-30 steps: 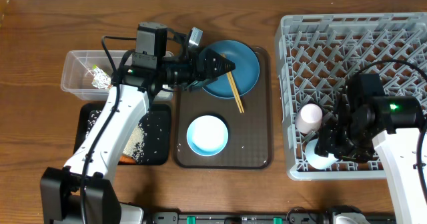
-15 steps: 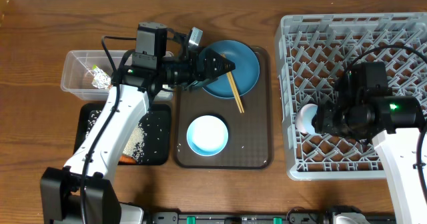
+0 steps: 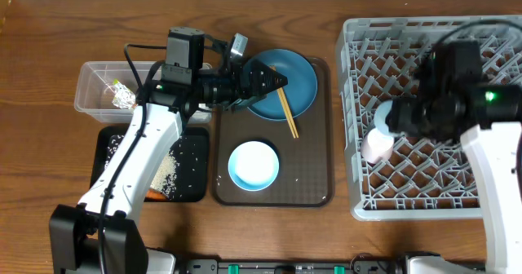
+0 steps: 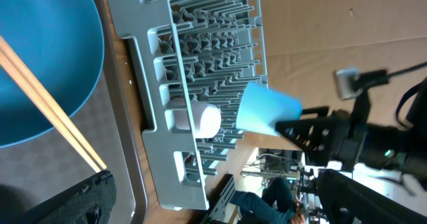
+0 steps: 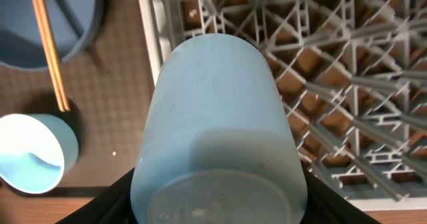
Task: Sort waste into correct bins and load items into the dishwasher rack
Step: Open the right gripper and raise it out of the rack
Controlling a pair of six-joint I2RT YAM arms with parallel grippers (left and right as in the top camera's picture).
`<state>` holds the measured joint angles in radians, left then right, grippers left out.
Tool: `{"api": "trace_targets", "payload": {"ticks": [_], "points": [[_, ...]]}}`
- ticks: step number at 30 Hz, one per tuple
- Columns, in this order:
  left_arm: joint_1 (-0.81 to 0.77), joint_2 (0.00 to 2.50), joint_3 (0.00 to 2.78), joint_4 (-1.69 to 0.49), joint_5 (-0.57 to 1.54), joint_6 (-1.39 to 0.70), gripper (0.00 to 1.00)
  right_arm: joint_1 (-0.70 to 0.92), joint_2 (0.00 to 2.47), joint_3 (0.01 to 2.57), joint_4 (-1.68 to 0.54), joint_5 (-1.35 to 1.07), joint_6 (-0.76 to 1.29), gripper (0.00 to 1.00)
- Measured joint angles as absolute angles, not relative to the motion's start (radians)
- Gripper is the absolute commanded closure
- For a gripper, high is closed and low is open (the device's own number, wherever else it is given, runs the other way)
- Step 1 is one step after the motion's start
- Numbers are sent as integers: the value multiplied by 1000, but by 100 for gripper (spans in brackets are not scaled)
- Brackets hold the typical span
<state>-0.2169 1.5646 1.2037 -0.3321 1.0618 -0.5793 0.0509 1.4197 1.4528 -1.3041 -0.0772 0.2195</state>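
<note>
The left arm (image 3: 134, 156) rises from its base at the near-left edge along a white link to a black elbow, then bends and runs level toward the right. It ends in the left gripper (image 3: 276, 80) — from above the fingers taper to one point, and whether they are parted cannot be told. The right arm (image 3: 493, 168) climbs from the near-right edge to a black wrist with a green light lit, turned leftward — the right gripper (image 3: 390, 121) is clamped on a blue cup (image 5: 220, 117), the cup's base facing the wrist camera.
</note>
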Motion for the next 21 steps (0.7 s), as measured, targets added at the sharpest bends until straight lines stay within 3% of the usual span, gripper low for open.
{"api": "trace_targets", "payload": {"ticks": [21], "points": [[-217,1565,1204,-332,1061,-579,2,54,1746,1563,-1062,-24,193,99]]}}
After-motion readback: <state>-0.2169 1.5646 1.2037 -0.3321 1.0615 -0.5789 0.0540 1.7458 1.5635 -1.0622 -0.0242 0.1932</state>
